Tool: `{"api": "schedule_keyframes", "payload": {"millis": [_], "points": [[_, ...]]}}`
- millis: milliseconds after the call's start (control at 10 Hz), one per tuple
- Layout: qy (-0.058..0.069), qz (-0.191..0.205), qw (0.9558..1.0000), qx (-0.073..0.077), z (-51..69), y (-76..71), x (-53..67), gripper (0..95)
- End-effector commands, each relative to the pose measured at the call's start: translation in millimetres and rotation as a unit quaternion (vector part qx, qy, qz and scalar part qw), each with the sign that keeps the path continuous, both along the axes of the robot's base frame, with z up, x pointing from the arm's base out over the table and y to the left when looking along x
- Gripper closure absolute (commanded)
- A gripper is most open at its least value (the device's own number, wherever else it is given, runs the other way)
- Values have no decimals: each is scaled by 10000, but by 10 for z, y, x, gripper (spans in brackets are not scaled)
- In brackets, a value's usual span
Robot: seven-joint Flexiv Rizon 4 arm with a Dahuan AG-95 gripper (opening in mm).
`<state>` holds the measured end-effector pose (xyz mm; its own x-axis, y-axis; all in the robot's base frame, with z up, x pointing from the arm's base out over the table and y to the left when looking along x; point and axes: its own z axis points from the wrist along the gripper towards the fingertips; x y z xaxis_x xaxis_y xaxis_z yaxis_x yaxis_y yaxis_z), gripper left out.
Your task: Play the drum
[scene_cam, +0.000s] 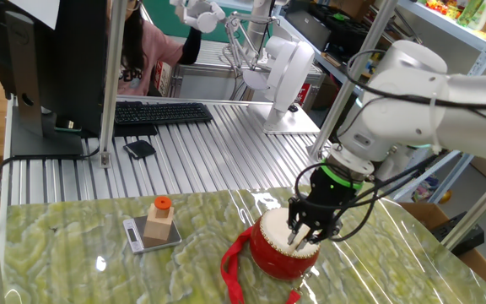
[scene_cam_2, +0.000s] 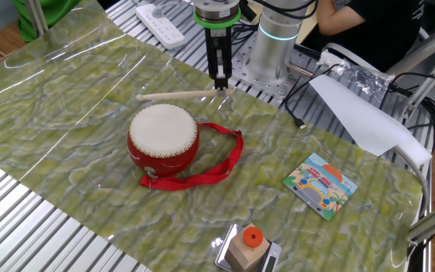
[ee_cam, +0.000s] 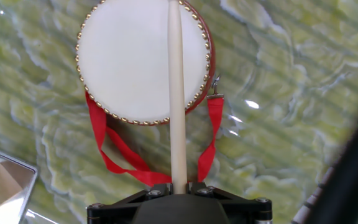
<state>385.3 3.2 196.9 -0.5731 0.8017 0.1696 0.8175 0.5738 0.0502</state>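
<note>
The drum (scene_cam_2: 163, 137) is small, round and red with a cream skin top, and stands upright on the green marbled mat. Its red ribbon strap (scene_cam_2: 221, 160) trails to the right. The drum also shows in both fixed views (scene_cam: 278, 247) and in the hand view (ee_cam: 143, 59). My gripper (scene_cam_2: 219, 81) is shut on one end of a pale wooden drumstick (scene_cam_2: 178, 95). In the hand view the drumstick (ee_cam: 177, 93) runs from the jaws out over the right part of the skin. The stick does not touch the skin.
A wooden block with an orange cap (scene_cam_2: 246, 245) sits on a small scale near the mat's edge, and also shows in both fixed views (scene_cam: 160, 221). A colourful card (scene_cam_2: 321, 185) lies right of the drum. A power strip (scene_cam_2: 161, 15) and white paper (scene_cam_2: 361, 113) lie behind.
</note>
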Motion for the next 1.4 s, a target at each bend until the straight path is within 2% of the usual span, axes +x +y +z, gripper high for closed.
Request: {"api": "schedule_keyframes", "payload": {"millis": [100,900,1400], "points": [[0,198,9998,22,-2,4,-7,950],[-12,44,10000,71,-2,4,-7,950],[-4,-11,10000,61,32,102,-66,950]]}}
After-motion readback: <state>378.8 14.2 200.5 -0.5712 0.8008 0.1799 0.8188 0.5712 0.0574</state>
